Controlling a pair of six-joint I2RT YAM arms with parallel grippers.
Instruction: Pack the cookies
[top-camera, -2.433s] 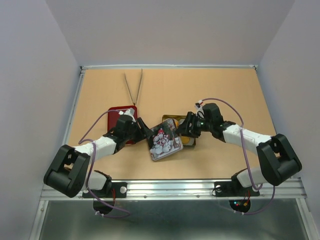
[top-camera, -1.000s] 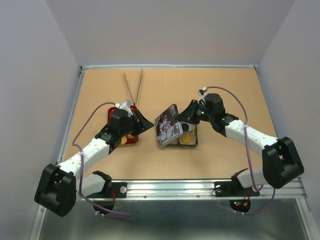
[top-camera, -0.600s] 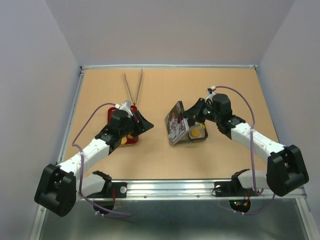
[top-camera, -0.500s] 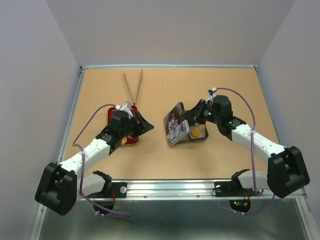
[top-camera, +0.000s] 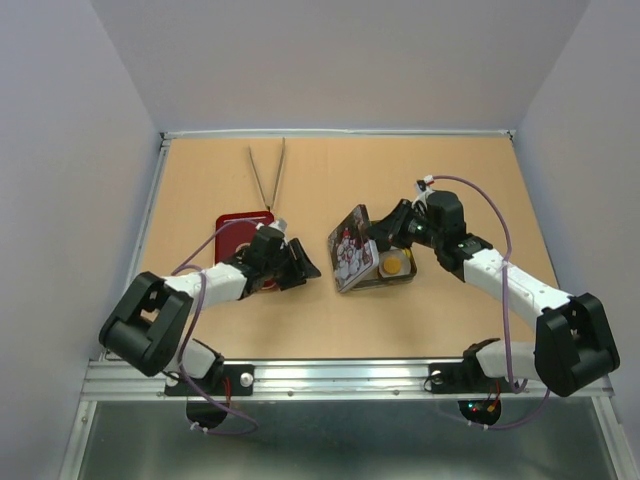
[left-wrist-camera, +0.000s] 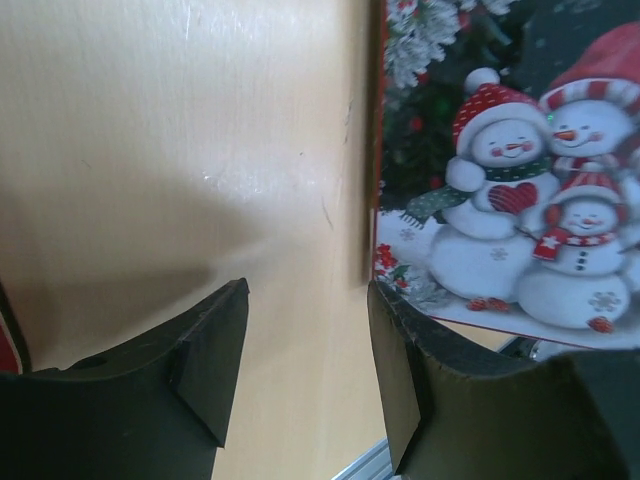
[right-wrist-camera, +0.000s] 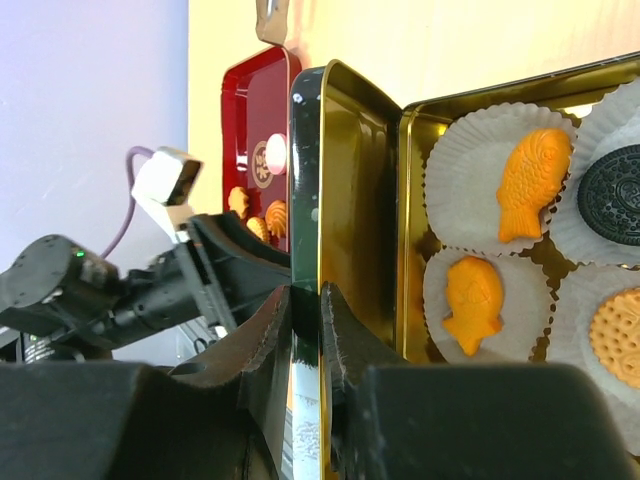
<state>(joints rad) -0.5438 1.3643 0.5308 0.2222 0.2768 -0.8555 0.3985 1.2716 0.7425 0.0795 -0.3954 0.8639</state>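
Note:
The cookie tin stands mid-table with its snowman lid raised upright. My right gripper is shut on the lid's edge, and in the right wrist view its fingers pinch that edge. Inside the tin, cookies sit in white paper cups: orange fish-shaped ones, a dark round one and an orange round one. More orange cookies lie on the red tray. My left gripper is open and empty, low over the table just left of the lid.
Metal tongs lie at the back, beyond the red tray. The left arm's forearm lies across the tray's near part. My left gripper shows left of the lid in the right wrist view. The table's raised rim runs along the left side.
The right gripper has swung the snowman lid upright and the tin has shifted right. The left gripper has moved from over the red tray, right towards the lid.

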